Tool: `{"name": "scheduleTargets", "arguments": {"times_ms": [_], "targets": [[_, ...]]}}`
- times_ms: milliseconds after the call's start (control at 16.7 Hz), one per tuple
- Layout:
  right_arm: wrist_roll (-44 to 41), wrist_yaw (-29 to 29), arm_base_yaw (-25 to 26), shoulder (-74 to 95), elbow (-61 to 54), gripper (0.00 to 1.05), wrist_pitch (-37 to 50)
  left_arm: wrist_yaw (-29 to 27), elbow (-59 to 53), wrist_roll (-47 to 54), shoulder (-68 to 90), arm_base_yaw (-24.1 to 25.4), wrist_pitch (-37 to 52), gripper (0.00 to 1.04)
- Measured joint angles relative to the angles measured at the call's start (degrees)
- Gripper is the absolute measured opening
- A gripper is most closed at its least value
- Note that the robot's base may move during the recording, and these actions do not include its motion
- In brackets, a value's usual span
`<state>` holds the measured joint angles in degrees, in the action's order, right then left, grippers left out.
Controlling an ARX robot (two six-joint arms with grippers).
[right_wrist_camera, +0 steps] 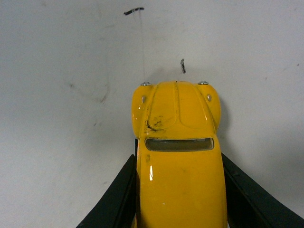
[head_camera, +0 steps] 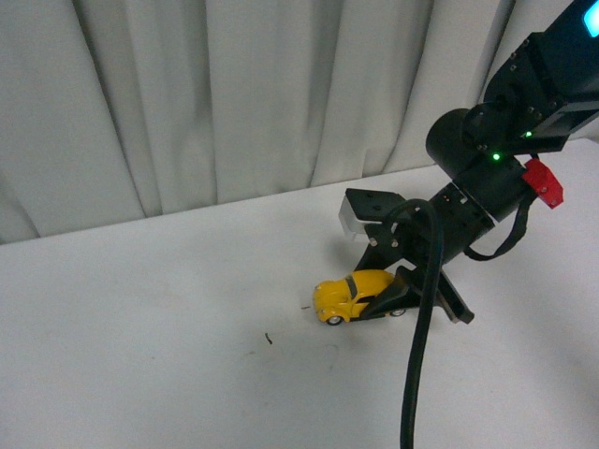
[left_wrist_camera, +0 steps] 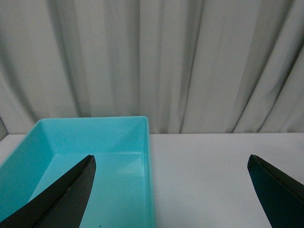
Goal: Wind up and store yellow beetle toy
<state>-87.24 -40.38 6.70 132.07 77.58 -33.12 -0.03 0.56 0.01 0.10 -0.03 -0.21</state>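
The yellow beetle toy (head_camera: 348,295) stands on the white table (head_camera: 140,327) right of centre, its wheels on the surface and its nose pointing left. My right gripper (head_camera: 391,297) is shut on the rear half of its body. In the right wrist view the yellow beetle toy (right_wrist_camera: 176,156) fills the middle, with a black finger pressed against each side and its nose clear of them. My left gripper (left_wrist_camera: 171,190) is open, its two black fingertips (left_wrist_camera: 71,190) far apart, holding nothing. It does not show in the front view.
A turquoise bin (left_wrist_camera: 95,156), open-topped and empty, stands on the table below my left gripper, against a grey curtain (head_camera: 234,94). Small dark specks (head_camera: 269,339) mark the table left of the toy. My right arm's black cable (head_camera: 421,346) hangs down in front.
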Motion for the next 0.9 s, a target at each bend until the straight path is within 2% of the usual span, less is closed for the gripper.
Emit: {"name": "scheduleTargets", "arguments": {"times_ms": [479,898], "targets": [[-5.0,0.1,8.0,-4.0,-8.4,0.42,-2.3,0.0,0.0,0.0,0.0,0.0,0.0,0.98],[-7.5,3.1,16.4,-6.6,-12.7,0.42,-5.5,0.0,0.0,0.0,0.0,0.0,0.0,0.98]]}}
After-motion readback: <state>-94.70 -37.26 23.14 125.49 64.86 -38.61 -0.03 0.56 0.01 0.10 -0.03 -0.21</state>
